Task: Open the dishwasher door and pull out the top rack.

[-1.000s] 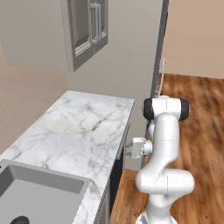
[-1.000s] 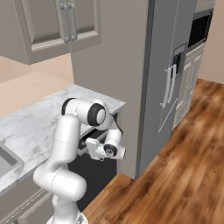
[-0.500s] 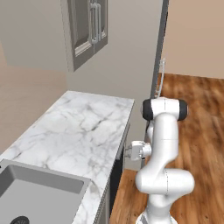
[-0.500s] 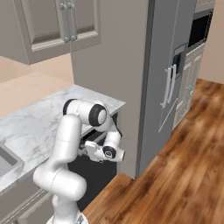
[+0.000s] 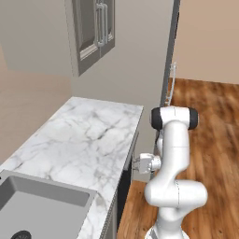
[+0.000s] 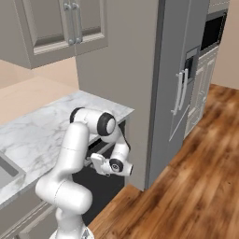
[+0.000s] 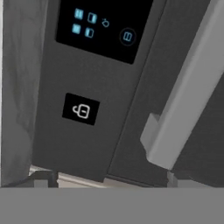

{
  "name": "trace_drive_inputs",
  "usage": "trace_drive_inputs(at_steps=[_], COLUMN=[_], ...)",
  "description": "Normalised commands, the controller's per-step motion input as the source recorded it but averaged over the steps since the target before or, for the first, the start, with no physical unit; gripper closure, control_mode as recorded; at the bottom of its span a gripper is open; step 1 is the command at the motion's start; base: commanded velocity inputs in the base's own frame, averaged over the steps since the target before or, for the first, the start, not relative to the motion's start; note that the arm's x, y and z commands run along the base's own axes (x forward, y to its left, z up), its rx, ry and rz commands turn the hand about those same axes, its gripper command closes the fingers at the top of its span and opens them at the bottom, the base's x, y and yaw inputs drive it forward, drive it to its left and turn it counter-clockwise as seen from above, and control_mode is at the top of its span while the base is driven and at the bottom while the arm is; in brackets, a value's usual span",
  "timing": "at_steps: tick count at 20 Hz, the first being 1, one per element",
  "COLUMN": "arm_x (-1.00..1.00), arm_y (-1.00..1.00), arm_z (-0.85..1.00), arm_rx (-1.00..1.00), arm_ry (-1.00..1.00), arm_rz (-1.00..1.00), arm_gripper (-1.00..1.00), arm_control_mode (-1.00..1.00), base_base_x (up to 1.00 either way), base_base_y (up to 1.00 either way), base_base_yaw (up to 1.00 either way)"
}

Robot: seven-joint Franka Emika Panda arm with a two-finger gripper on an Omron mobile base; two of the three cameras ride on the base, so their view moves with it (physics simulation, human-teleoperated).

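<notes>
1. I am holding my claw (image 5: 134, 164) spread wide, pinching nothing.
2. The dishwasher door (image 7: 100, 100) is sitting shut under the table (image 5: 88, 140), its handle (image 7: 183, 100) at 3 o'clock in my hand view.

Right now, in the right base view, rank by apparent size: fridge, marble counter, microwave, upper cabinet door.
1. Fridge, largest.
2. Marble counter.
3. Upper cabinet door, cut by the frame, so it may rival the counter.
4. Microwave, smallest, though farthest from the camera.

Dishwasher door (image 7: 87, 135) dark grey, blue icons; counter (image 5: 88, 140) white-grey marble; floor (image 6: 186, 196) brown wood.
</notes>
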Motion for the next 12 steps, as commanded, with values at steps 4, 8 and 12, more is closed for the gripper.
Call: trace_drive_inputs(at_steps=[4, 8, 12], arm_x=[0.13, 0.18, 0.21], arm_y=[0.0, 0.01, 0.02], arm_z=[-0.11, -0.08, -0.06], arm_rx=[0.0, 0.0, 0.0], arm_ry=[0.0, 0.0, 0.0], arm_rz=[-0.05, -0.06, -0.06], arm_gripper=[-1.0, -1.0, -1.0], arm_control_mode=[-1.0, -1.0, -1.0], base_base_x=[0.0, 0.0, 0.0], base_base_y=[0.0, 0.0, 0.0], base_base_yaw=[0.0, 0.0, 0.0])
